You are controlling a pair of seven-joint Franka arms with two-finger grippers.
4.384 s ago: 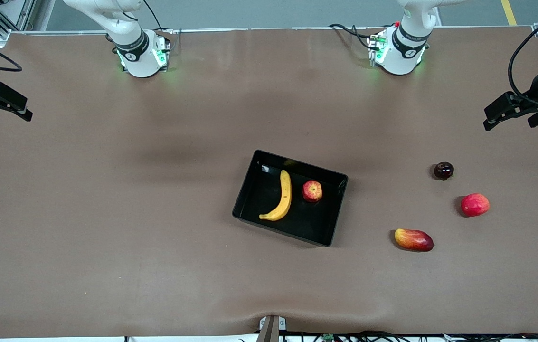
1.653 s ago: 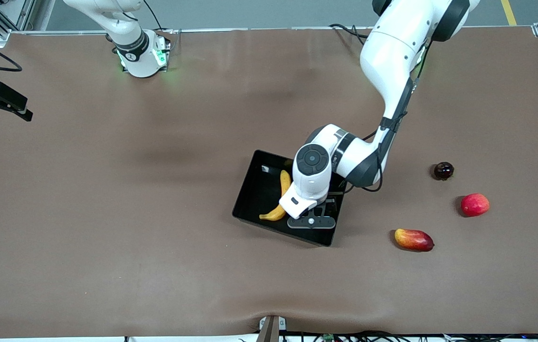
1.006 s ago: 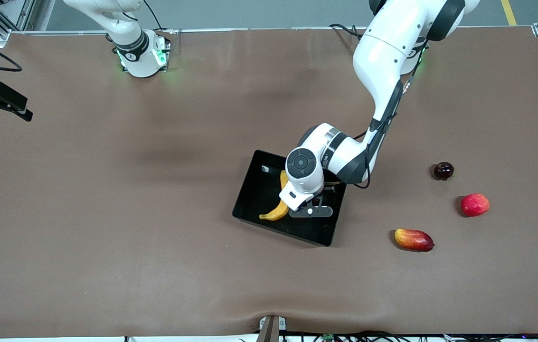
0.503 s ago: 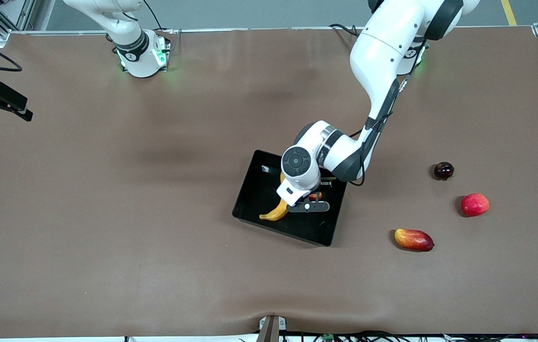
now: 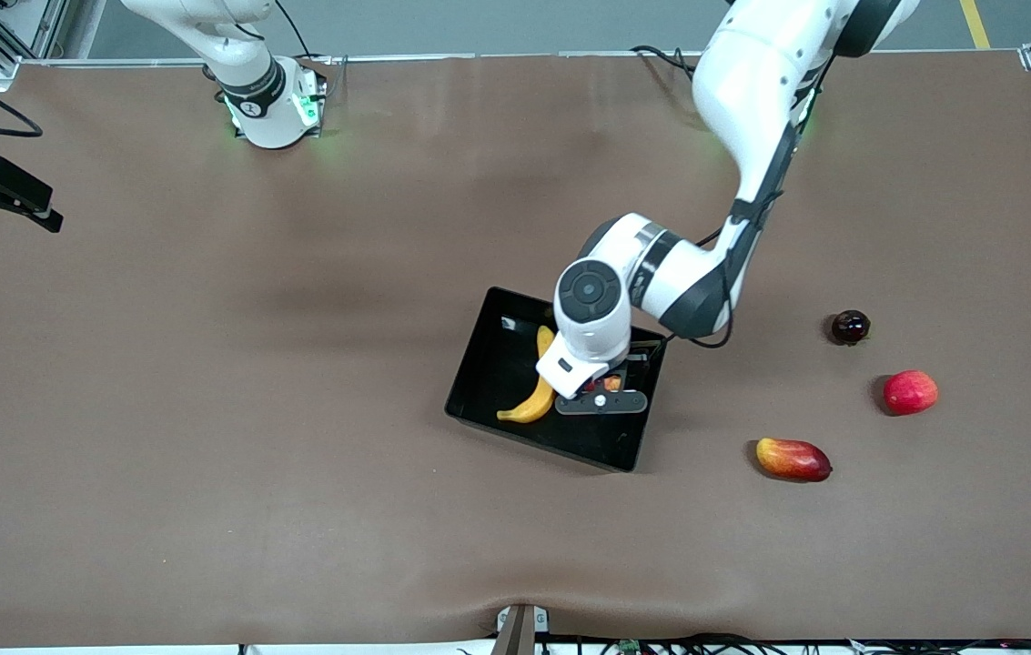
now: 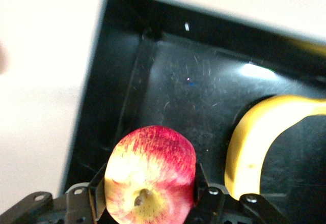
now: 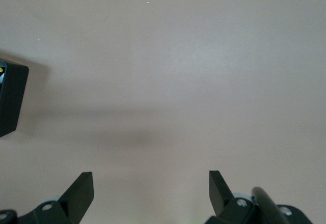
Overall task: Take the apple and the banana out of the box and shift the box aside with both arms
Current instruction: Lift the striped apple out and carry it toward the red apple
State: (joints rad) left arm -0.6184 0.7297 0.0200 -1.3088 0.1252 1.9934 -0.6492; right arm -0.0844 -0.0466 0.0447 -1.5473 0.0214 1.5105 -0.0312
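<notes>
The black box [image 5: 490, 373] sits mid-table with the yellow banana [image 5: 540, 389] lying in it. My left gripper [image 5: 603, 389] is rising above the box and is shut on the small red apple [image 5: 611, 383], mostly hidden under the wrist. In the left wrist view the apple [image 6: 150, 175] sits between both fingers of the left gripper [image 6: 150, 186], over the box floor [image 6: 173, 86], with the banana [image 6: 254, 142] alongside. My right gripper [image 5: 13, 218] waits open over the table at the right arm's end; its wrist view shows the right gripper [image 7: 151, 188] holding nothing.
Toward the left arm's end lie a red-yellow mango [image 5: 793, 458], a larger red fruit [image 5: 910, 392] and a small dark round fruit [image 5: 850, 327]. A black box corner [image 7: 10, 99] shows in the right wrist view.
The left arm came down into the box and its gripper closed on the apple; since then its wrist has risen and shifted slightly toward the left arm's end. The right arm has not moved.
</notes>
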